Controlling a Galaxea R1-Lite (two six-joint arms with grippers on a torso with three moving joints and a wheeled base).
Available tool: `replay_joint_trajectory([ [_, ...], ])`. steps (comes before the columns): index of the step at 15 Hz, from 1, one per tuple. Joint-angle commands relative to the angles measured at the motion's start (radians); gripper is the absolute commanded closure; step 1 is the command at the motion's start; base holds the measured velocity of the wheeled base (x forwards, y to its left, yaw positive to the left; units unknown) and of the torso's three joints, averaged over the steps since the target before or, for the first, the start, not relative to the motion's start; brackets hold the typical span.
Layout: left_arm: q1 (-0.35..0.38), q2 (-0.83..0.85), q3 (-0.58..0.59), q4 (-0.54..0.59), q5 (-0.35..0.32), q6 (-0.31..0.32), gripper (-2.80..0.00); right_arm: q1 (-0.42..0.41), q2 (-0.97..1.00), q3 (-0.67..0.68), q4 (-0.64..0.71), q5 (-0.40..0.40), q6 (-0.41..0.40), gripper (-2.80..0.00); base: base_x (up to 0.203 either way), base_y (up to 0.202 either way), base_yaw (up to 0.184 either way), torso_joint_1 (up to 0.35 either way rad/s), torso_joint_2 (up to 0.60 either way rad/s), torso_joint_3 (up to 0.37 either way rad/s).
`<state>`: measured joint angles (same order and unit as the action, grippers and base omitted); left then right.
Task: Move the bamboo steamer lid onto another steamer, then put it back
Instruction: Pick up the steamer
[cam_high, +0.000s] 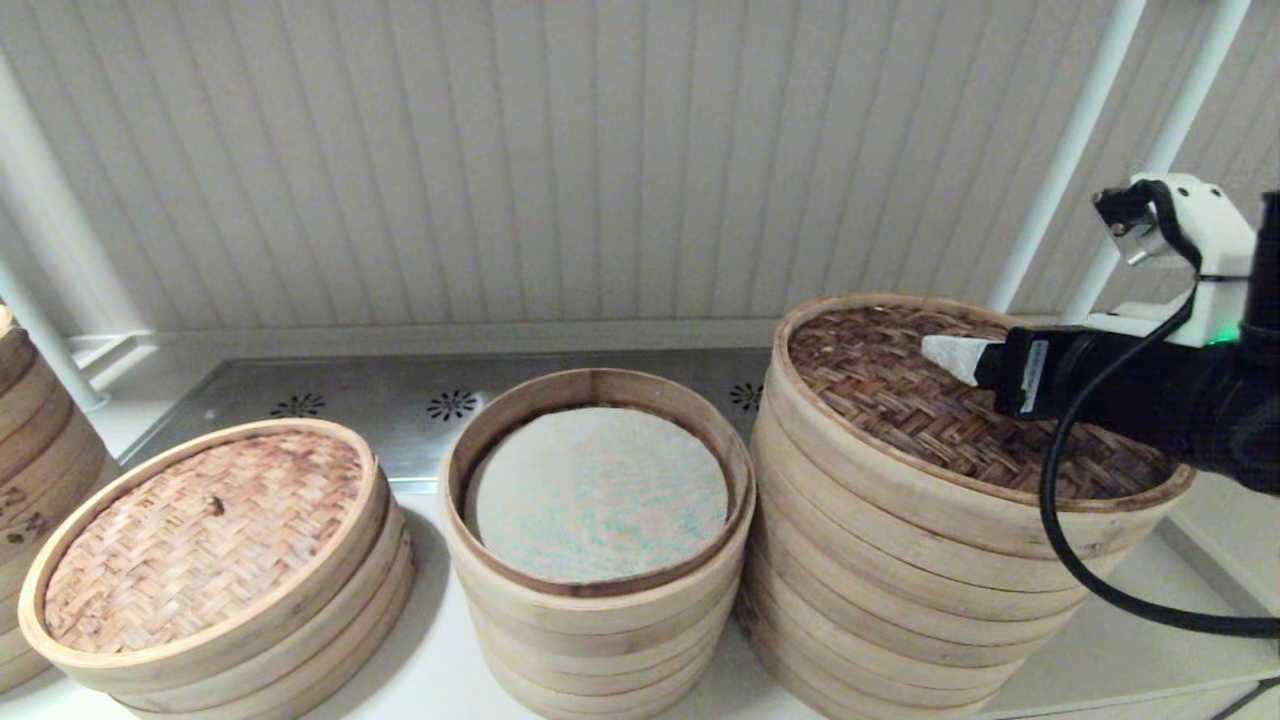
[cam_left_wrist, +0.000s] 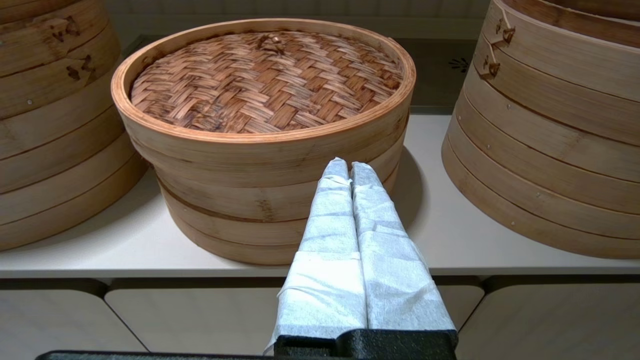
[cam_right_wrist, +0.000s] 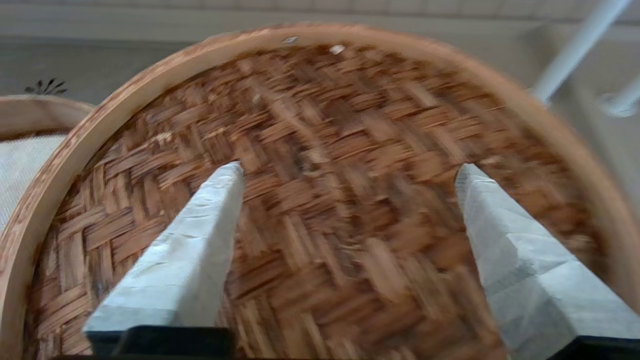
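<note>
The bamboo steamer lid, dark brown herringbone weave in a pale rim, lies on top of the widest steamer stack at the right; that stack's liner is hidden beneath it. My right gripper hovers over the lid, open, its white-wrapped fingers spread wide above the weave with nothing between them. In the right wrist view the lid fills the frame behind the right gripper. My left gripper is shut and empty, low in front of the counter edge, and out of the head view.
The narrower stack with a greenish-speckled liner stands uncovered in the middle. A low stack with a paler knobbed lid sits at the left, also facing the left gripper. Another stack is at the far left. White pipes rise behind the right arm.
</note>
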<state>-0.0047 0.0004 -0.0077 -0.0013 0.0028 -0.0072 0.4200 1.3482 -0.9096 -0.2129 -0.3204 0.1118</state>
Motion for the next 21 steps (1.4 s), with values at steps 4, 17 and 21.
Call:
replay_joint_trajectory([
  [4,0.000,0.000,-0.001,0.000,0.000,0.000,0.00,-0.010,0.038,-0.004,-0.006,0.013,0.010,-2.80,0.000,0.000,0.000,0.000,0.00,0.000],
  [17,0.000,0.000,0.000,0.000,0.000,0.000,0.00,-0.016,0.043,-0.008,-0.007,0.027,0.020,0.00,0.000,0.000,0.000,0.000,0.00,0.000],
  [21,0.000,0.001,0.000,0.000,0.000,0.000,0.00,-0.015,0.038,-0.028,-0.008,0.026,0.019,0.00,0.000,0.000,0.000,0.000,0.00,0.000],
])
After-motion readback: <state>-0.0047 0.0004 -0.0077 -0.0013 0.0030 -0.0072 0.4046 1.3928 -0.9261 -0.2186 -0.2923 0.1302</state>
